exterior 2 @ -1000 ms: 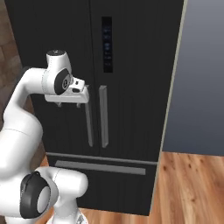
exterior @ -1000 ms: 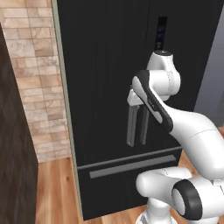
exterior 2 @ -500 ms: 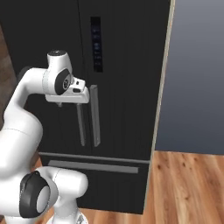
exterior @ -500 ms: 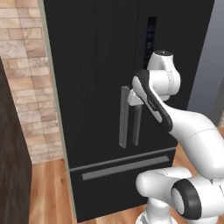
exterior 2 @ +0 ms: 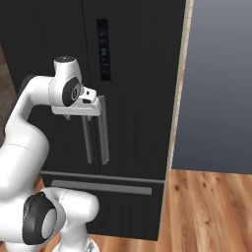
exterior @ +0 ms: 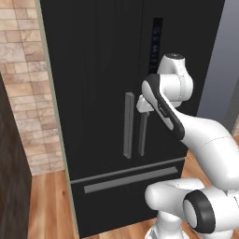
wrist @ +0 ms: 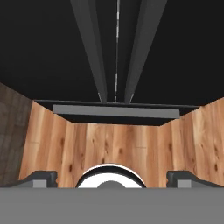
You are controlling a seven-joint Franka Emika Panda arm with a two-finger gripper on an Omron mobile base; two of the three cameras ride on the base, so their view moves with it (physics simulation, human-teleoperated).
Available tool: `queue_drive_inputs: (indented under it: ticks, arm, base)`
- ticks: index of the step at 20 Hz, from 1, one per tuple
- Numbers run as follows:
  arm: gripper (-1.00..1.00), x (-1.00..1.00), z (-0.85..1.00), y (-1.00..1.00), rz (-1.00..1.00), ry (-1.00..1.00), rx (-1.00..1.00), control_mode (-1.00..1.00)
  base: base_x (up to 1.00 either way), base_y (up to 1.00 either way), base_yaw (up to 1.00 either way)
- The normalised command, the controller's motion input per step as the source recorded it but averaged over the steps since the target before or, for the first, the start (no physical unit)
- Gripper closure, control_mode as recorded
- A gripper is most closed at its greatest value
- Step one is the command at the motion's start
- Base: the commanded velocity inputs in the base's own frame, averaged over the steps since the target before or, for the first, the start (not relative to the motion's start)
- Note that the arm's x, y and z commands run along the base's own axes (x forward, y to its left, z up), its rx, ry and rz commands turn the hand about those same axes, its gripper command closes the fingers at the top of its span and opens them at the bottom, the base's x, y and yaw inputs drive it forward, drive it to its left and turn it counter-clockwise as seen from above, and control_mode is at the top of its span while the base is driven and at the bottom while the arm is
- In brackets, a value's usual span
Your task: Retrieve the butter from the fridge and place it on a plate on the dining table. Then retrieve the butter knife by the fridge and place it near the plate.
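Doors of the tall black double-door fridge (exterior: pixel 98 93) are shut, filling the frame's centre. Two-finger gripper (wrist: pixel 111 177) hangs spread wide and empty. Good practice: centre one grey vertical bar handle (exterior: pixel 129 125) between the fingers before clamping and pulling.

Fridge (exterior: pixel 107 93) fills frame centre; brick wall (exterior: pixel 28 93) at left edge; wood floor (exterior 2: pixel 206 206) lower right.
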Motion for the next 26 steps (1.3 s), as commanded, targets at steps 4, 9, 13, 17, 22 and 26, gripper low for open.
queue_drive_inputs:
  ticks: [4, 9, 13, 17, 22, 26]
  arm:
    - [-1.00, 0.00, 0.00, 0.00, 0.00, 0.00, 0.00, 1.00]
    - [-1.00, 0.00, 0.00, 0.00, 0.00, 0.00, 0.00, 1.00]
    - [-1.00, 0.00, 0.00, 0.00, 0.00, 0.00, 0.00, 1.00]
    - [-1.00, -0.01, 0.00, 0.00, 0.00, 0.00, 0.00, -1.00]
    - [-1.00, -0.01, -0.15, -0.11, 0.00, -0.03, 0.01, -1.00]
    - [-1.00, 0.00, -0.49, -0.07, -0.01, -0.21, 0.00, -1.00]
  base:
    - [-0.01, 0.00, 0.00]
    - [-0.01, 0.00, 0.00]
    - [0.00, 0.00, 0.00]
    - [0.00, 0.00, 0.00]
    - [0.00, 0.00, 0.00]
    - [0.00, 0.00, 0.00]
